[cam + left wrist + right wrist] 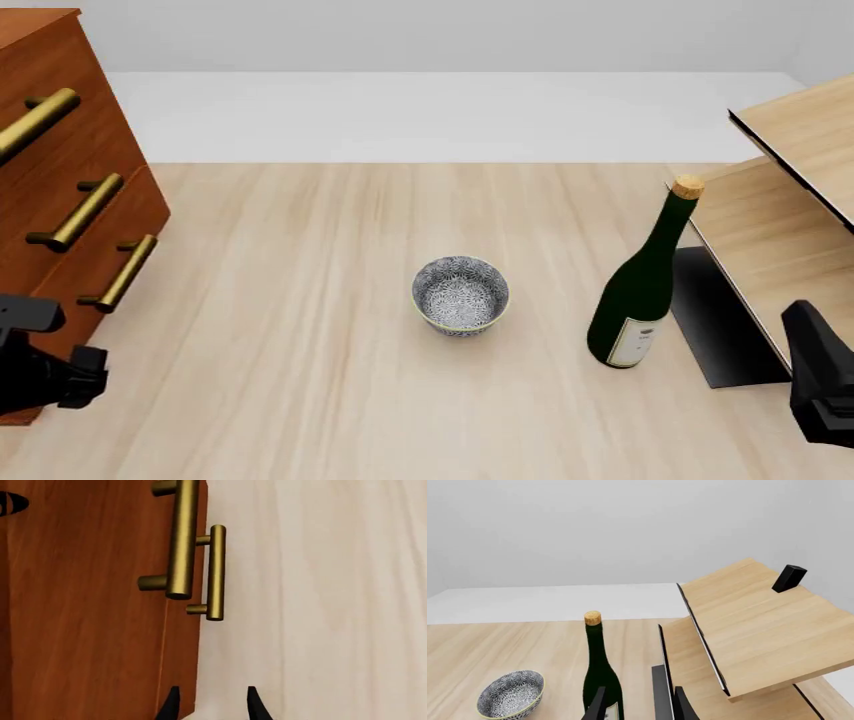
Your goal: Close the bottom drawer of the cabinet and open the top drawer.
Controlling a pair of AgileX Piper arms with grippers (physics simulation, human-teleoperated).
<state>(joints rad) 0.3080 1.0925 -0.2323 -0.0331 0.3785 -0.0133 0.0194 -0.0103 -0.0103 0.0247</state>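
Green wine bottle (642, 283), cork stopper, pale label (633, 345) unreadable, patterned bowl (461, 294)

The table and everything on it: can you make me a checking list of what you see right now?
Surface: pale wood table.
Job's things: reddish-brown cabinet at the left edge, three brass handles showing; bottom drawer looks about level with the others; top drawer not pulled out.
Clutter: patterned bowl mid-table; corked green bottle upright to its right; pale shelf unit far right.
Grippers: left gripper open, near the cabinet front, holding nothing; right gripper open, facing the bottle.
Cables: nothing seen.
Surroundings: plain white floor and wall.
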